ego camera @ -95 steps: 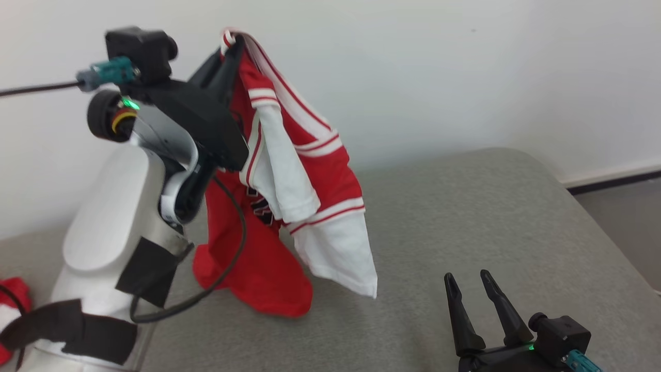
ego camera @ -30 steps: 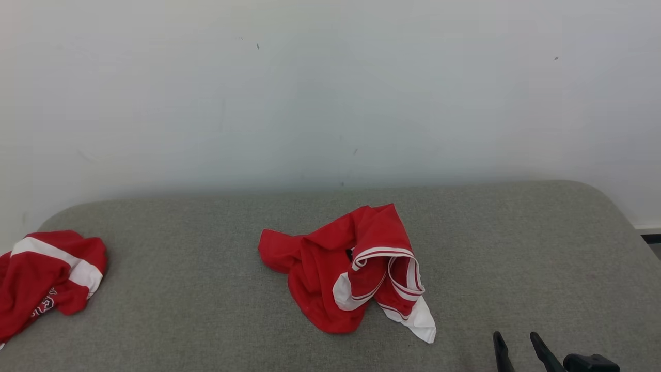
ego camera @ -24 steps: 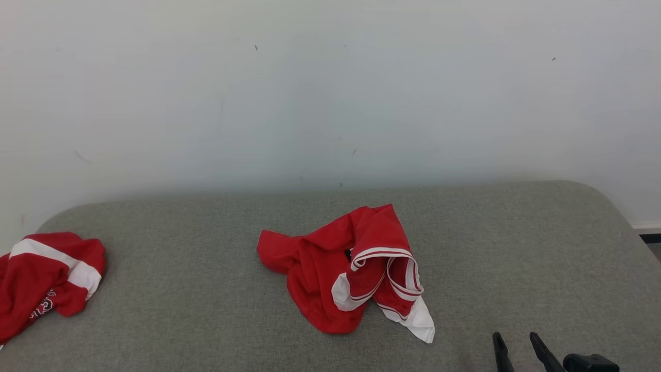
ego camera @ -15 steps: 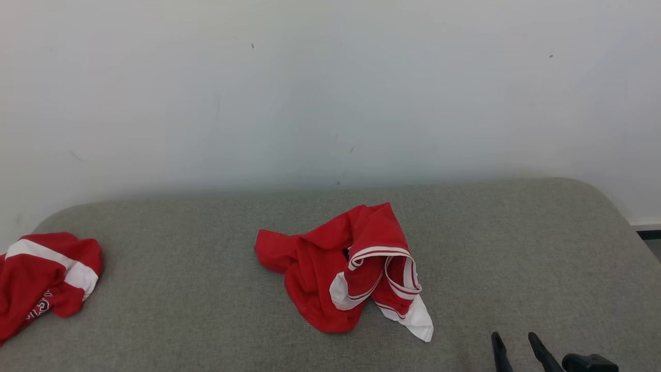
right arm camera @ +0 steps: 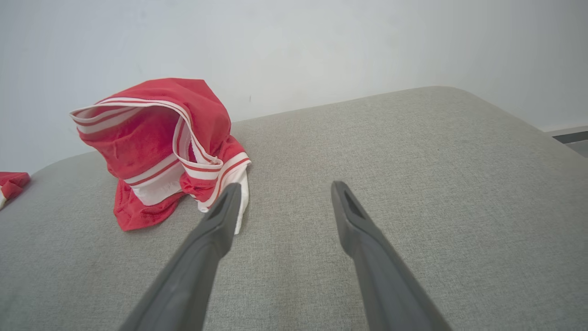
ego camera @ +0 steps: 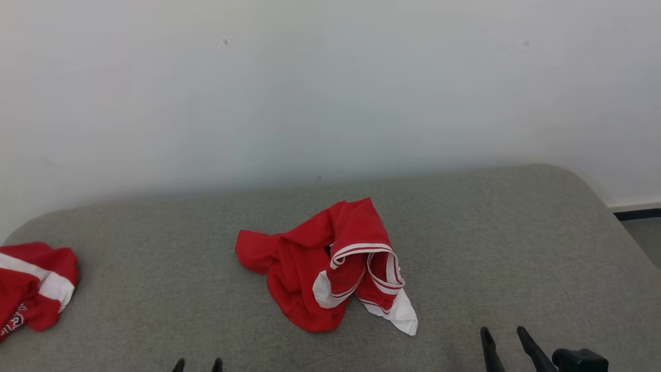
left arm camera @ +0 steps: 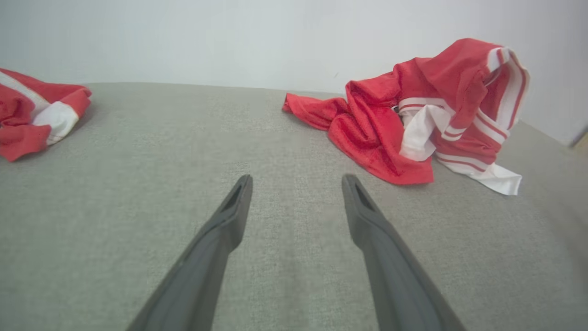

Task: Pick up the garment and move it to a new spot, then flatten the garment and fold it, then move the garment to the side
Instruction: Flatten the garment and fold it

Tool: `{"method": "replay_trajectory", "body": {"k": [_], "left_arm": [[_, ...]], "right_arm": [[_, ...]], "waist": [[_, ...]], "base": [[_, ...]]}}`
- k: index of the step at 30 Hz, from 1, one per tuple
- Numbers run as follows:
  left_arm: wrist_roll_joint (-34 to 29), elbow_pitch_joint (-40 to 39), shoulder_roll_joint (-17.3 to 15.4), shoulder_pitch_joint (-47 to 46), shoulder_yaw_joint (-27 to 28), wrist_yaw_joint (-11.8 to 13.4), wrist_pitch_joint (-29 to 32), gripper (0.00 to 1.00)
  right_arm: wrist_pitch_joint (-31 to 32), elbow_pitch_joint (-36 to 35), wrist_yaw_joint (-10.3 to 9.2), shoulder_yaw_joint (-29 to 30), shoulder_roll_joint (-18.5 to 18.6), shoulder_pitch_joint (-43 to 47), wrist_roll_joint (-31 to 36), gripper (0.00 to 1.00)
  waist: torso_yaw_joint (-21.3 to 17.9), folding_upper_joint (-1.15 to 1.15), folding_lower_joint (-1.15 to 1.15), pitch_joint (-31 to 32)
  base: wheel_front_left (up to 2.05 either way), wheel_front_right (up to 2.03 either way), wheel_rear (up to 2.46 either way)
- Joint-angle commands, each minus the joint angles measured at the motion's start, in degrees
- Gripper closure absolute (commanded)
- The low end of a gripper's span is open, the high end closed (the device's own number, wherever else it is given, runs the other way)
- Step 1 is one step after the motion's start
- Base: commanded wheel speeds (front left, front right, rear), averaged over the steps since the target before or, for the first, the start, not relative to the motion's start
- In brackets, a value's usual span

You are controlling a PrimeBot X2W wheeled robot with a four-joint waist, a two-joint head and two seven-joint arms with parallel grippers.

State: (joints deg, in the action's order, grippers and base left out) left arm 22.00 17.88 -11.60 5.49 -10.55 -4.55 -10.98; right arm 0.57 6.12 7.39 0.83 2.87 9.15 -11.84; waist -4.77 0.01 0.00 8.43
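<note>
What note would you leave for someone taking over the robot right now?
Crumpled red jersey with white trim: in the middle of the grey fabric surface, unheld.
Left pincer: open, empty, low over the surface.
Right pincer: open, empty, to the jersey's right, apart from it.
Another red-and-white garment lies at the far left.
Done: jersey set down, not flat.
To do: flatten, fold, move aside.

Plain white wall (ego camera: 330, 93) seen across the back, lit softly and evenly, wide grey fabric-covered padded surface (ego camera: 490, 248) set against it, far corners rounded, dark skirting strip (ego camera: 638, 213) glimpsed at far right, grey floor (ego camera: 648, 235) below it.
</note>
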Motion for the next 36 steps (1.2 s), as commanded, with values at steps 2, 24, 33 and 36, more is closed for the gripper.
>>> {"method": "replay_trajectory", "body": {"k": [2, 24, 33, 36], "left_arm": [[-0.4, 0.8, 0.7, -3.6, -2.1, -0.7, 1.3, 0.00], [-2.1, 13.8, 4.4, -21.9, -5.1, 3.0, 5.6, 0.00], [-2.9, 16.4, 6.9, -31.8, -7.7, 2.3, 2.9, 1.00], [-2.7, 15.9, 8.1, -36.8, -10.5, 0.8, 1.2, 1.00]], "right_arm": [[0.2, -0.4, 0.20, -0.6, 0.0, -1.1, 0.2, 0.00], [-0.8, -0.1, 0.20, -2.7, 0.0, -3.7, -0.9, 0.00], [-0.7, 0.7, 0.20, -3.2, 0.0, -4.2, -0.8, 0.00], [-0.4, 0.8, 0.20, -3.8, 0.0, -4.4, -0.6, 0.00]], "waist": [[-3.4, -0.01, 0.00, -1.4], [-20.7, -0.01, 0.00, -8.0], [-19.2, -0.01, 0.00, -7.4], [-18.2, -0.01, 0.00, -6.7]], "base": [[0.00, 0.00, 0.00], [0.00, 0.00, 0.00], [0.00, 0.00, 0.00], [0.00, 0.00, 0.00]]}}
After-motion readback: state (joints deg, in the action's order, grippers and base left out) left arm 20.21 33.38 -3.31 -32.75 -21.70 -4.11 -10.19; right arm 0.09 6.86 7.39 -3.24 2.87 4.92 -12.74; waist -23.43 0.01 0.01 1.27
